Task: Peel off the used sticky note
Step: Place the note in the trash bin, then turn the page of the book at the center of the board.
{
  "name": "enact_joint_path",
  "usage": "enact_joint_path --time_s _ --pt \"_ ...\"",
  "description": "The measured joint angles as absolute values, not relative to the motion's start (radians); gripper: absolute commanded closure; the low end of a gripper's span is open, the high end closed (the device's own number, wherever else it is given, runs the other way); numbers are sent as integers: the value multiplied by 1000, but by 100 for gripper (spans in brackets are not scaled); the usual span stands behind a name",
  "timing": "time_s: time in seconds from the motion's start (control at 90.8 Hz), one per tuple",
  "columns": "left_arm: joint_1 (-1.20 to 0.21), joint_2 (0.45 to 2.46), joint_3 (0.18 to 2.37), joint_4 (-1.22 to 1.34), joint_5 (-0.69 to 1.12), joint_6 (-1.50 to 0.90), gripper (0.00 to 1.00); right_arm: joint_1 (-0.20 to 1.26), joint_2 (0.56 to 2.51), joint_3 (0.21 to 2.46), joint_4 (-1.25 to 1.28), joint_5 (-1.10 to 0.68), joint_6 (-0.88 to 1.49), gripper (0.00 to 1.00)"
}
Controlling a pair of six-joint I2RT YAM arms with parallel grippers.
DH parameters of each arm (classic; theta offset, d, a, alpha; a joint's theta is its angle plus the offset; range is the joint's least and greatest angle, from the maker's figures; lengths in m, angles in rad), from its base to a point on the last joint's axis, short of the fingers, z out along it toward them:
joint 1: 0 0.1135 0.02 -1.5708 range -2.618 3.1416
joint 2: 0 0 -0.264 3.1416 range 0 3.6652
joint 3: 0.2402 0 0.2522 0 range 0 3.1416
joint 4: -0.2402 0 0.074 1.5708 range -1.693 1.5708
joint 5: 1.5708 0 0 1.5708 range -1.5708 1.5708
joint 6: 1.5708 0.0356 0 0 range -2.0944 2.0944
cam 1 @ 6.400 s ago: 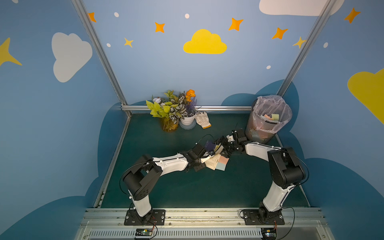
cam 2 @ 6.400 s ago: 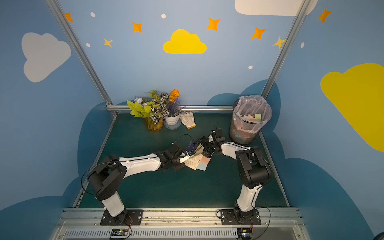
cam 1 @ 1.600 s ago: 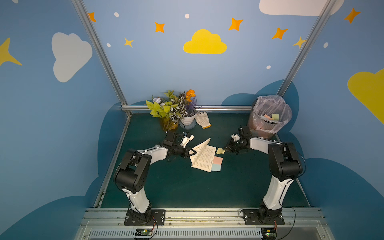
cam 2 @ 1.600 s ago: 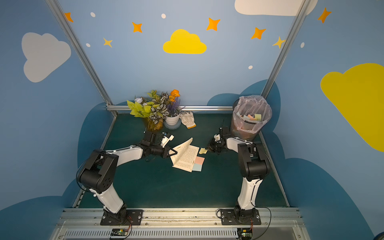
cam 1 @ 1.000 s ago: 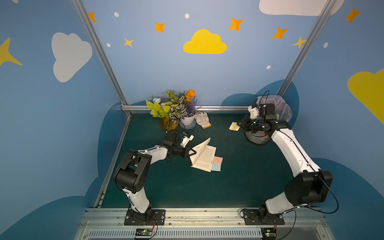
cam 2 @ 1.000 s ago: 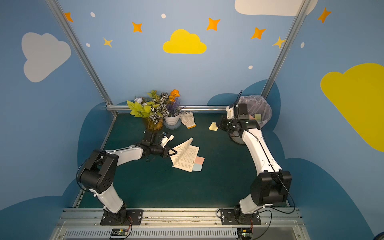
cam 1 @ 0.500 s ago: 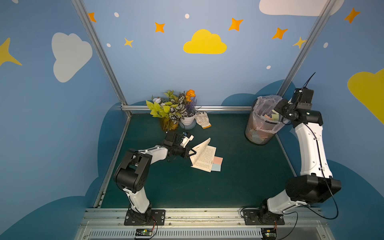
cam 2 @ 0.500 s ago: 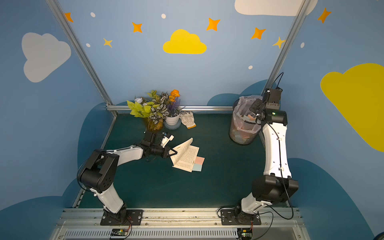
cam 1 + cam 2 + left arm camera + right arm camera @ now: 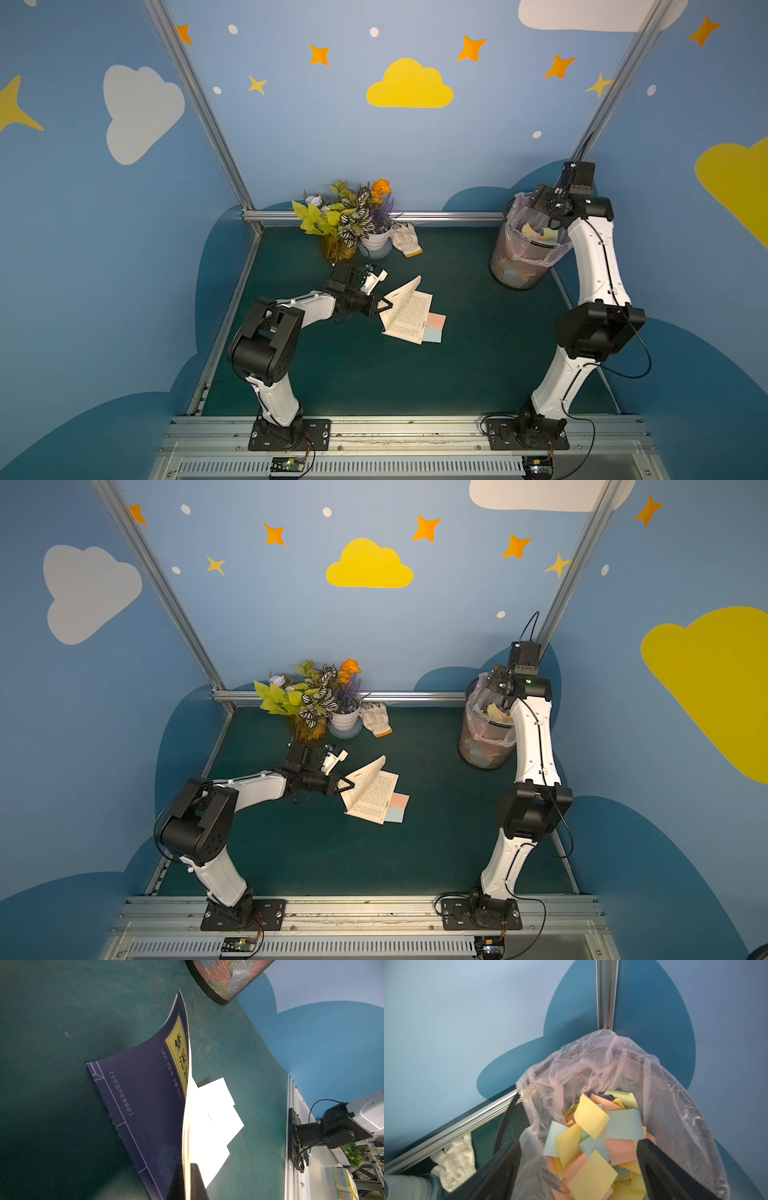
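Left gripper (image 9: 385,306) clamps the lifted pages of the book (image 9: 409,318), middle of the mat (image 9: 478,370). Pink sticky note (image 9: 436,321) and blue sticky note (image 9: 433,335) stick out past the flat page's outer edge: light, floppy, probably best pinched at a free corner, peeled slowly. Bare mat all round; right gripper (image 9: 577,1167) hangs wide open, empty, over the bin (image 9: 511,270).

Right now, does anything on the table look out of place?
The book lies crooked, its cover and front pages pinched up by the left hand; a stray white glove lies beside the flowerpot. Nothing spilled.
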State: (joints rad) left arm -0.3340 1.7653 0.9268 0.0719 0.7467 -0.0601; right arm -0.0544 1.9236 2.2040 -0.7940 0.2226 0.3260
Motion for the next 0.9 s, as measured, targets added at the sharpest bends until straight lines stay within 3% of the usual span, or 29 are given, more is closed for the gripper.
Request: enact_joint_path --time_s 0.264,0.561,0.727,0.903 --pt "-334 1765 927 72 743 -60 97 -1 1844 2146 -816 114 364 10" --pt "-334 1768 927 72 733 -65 97 264 1491 1492 -625 -171 596 11" --pt "-334 1769 927 72 728 -72 97 364 1502 1158 -463 -352 765 6" --pt "-334 1769 927 72 723 -74 97 454 1554 984 -281 -472 887 3"
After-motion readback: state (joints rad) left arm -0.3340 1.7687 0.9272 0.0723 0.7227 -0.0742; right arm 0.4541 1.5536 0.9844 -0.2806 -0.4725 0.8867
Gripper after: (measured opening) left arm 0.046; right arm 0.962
